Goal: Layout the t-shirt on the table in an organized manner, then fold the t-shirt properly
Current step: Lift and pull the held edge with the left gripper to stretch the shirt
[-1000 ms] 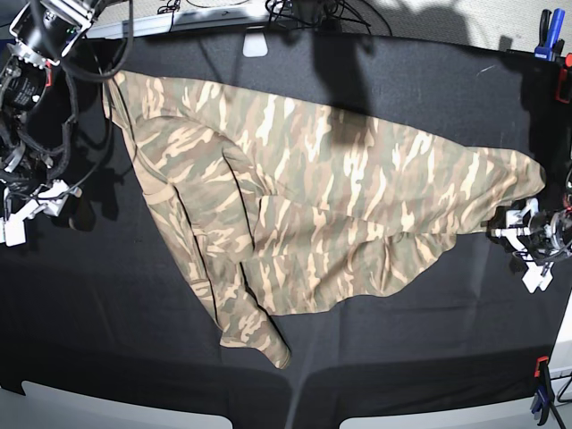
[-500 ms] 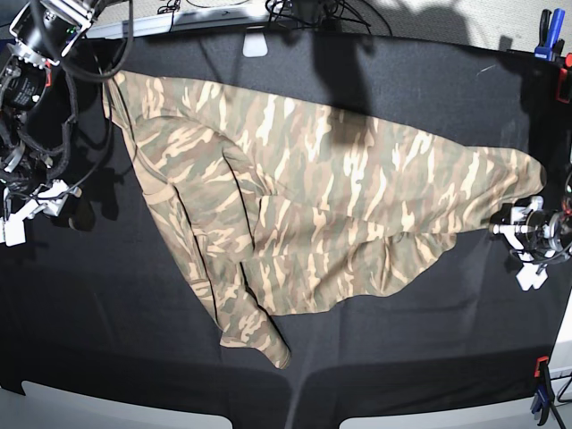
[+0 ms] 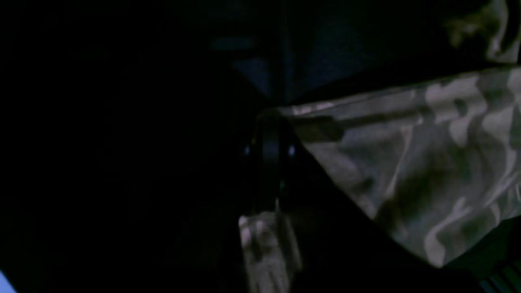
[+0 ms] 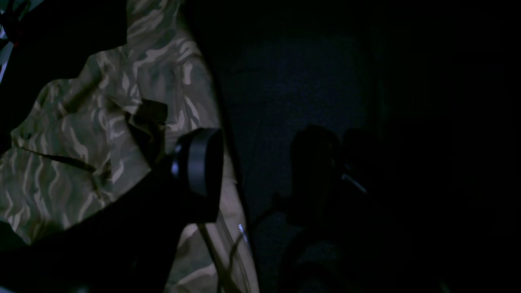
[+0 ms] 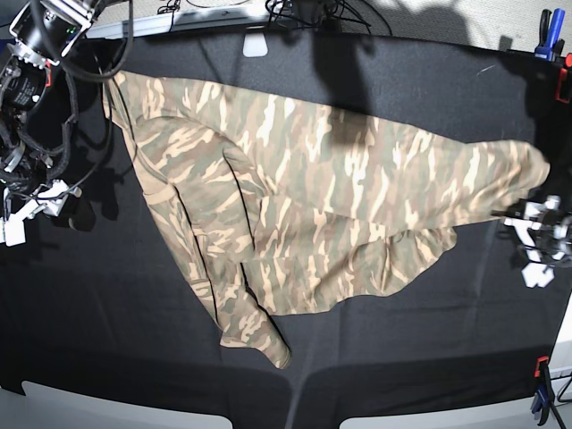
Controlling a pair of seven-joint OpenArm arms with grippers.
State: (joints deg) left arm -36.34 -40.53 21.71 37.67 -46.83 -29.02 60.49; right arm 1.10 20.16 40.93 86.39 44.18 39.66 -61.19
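base view:
t-shirt (image 5: pixel 304 206): camo print, spread crumpled across the middle of the bench (image 5: pixel 107 295), lying diagonal from top-left to right edge; 1 sleeve trails down to lower centre.
bench: black cloth cover; blue clamp (image 5: pixel 545 34) at top-right corner, another red/blue clamp (image 5: pixel 541 389) at lower right.
left gripper (image 5: pixel 534 223): at far right of this view, touching the shirt's right-hand corner, which looks pulled to a point toward it. Clenched on that corner.
right gripper (image 5: pixel 31 207): at far left, above bare black cloth, apart from the shirt; holds nothing here.
cables (image 5: pixel 89 63): black loops hang off the right arm, top-left.

left wrist view:
pic: very dark.
left gripper (image 3: pixel 270 156): jaws shut tight, w/ t-shirt (image 3: pixel 415 162) hem corner pinched btwn them; fabric fans out to the right from the pinch pt.
scrap below: a small bit of camo cloth shows just under the jaws.
bench (image 3: pixel 122 162): black, fills the left half.

right wrist view:
pic: dark too.
right gripper (image 4: pixel 260 171): 1 finger (image 4: pixel 197 167) w/ dark pad visible over the shirt's edge; the other side lost in shadow at right. Jaws stand apart, released, no cloth btwn them.
t-shirt (image 4: pixel 81 134): fills left part, folds and a seam visible.
bench (image 4: pixel 325 81): bare black cloth to the right of the shirt edge.
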